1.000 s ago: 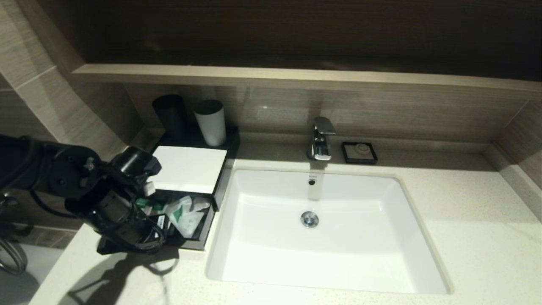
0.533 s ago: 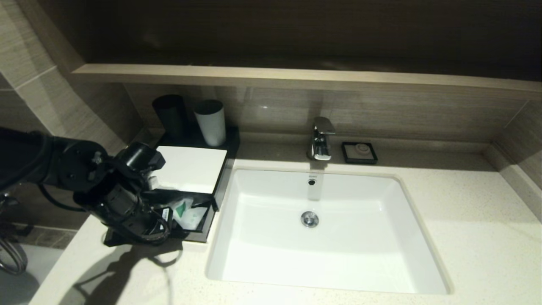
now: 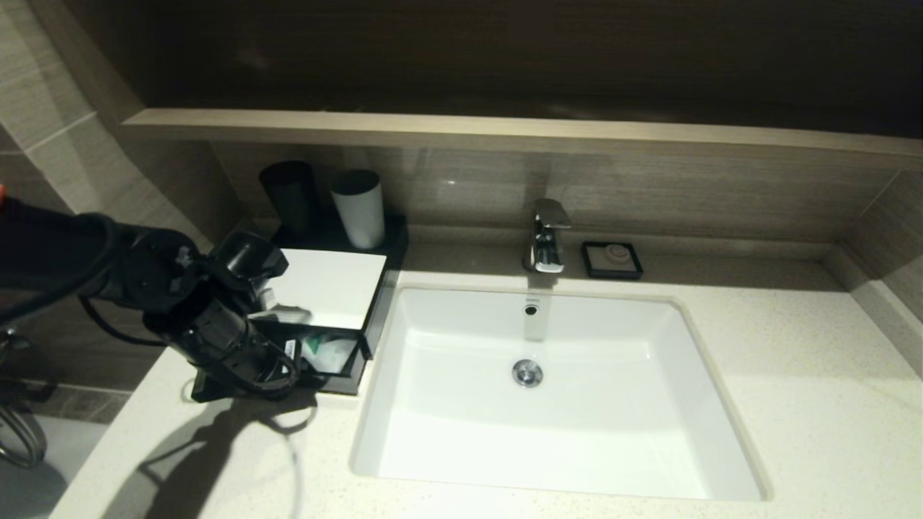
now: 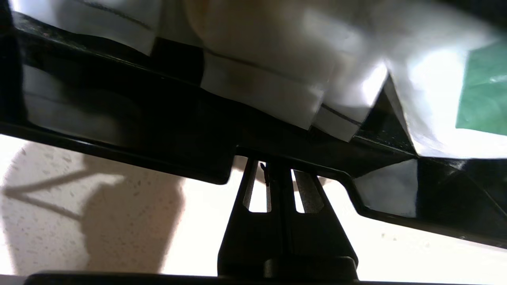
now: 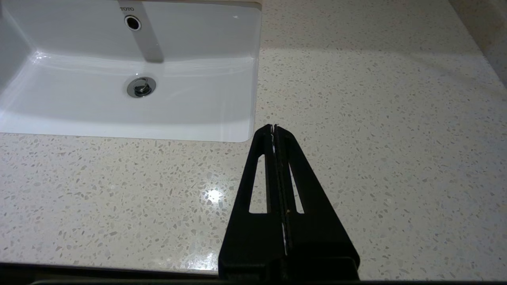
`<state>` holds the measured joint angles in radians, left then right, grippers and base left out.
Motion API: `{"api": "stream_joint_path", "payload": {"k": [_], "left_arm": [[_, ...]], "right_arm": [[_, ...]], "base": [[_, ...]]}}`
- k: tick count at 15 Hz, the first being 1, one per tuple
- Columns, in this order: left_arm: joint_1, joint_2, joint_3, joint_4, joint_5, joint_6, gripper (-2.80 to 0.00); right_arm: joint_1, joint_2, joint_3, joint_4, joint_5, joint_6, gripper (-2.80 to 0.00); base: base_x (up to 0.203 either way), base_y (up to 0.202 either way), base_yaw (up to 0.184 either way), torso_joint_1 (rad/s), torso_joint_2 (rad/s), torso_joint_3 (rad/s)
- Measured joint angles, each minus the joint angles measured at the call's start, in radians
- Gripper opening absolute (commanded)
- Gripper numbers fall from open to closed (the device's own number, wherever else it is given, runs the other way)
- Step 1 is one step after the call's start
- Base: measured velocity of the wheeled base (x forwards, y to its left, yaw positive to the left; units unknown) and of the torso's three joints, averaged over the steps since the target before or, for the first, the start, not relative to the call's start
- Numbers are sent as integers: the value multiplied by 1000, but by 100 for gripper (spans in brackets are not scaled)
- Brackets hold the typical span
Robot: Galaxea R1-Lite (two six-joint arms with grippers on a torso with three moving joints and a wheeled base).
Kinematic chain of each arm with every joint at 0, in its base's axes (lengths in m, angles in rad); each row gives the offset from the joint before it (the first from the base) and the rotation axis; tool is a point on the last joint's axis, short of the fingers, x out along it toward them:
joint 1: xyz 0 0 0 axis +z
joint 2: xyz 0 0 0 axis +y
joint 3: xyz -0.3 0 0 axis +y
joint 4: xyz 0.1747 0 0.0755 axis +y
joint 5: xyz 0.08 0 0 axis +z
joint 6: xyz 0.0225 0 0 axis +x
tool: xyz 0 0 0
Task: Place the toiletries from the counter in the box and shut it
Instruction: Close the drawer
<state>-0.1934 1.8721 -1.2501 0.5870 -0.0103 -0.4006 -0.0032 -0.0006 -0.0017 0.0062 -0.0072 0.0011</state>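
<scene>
The left end effector [image 4: 273, 168], fingers pressed together on nothing, sits at the notch of the box [image 3: 339, 303] drawer front, at nine o'clock from the basin [image 3: 548, 389] on the worktop [image 3: 815, 404]. The toiletries [image 3: 324, 352] lie in the partly open drawer. The right end effector [image 5: 274, 128], clenched and empty, hovers over the worktop; "TOTO" [image 5: 126, 8] is printed above the basin's overflow hole.

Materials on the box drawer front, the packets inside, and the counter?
Box: drawer front looks like glossy black plastic or lacquer, since it mirrors the packets. Toiletries: thin translucent-white film with crisp folds and a green print. Counter: polished speckled stone or composite, with a specular glint.
</scene>
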Motion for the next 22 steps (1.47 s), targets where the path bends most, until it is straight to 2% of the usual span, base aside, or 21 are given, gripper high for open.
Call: {"api": "stream_joint_path", "payload": {"k": [11, 22], "left_arm": [[23, 55, -141, 12, -2, -4, -280], [25, 86, -211, 25, -1, -3, -280]], "right_arm": [[0, 0, 0, -1, 0, -1, -280], [0, 0, 0, 0, 0, 1, -280]], "base": [[0, 0, 0, 0, 0, 0], [0, 0, 0, 0, 0, 0]]}}
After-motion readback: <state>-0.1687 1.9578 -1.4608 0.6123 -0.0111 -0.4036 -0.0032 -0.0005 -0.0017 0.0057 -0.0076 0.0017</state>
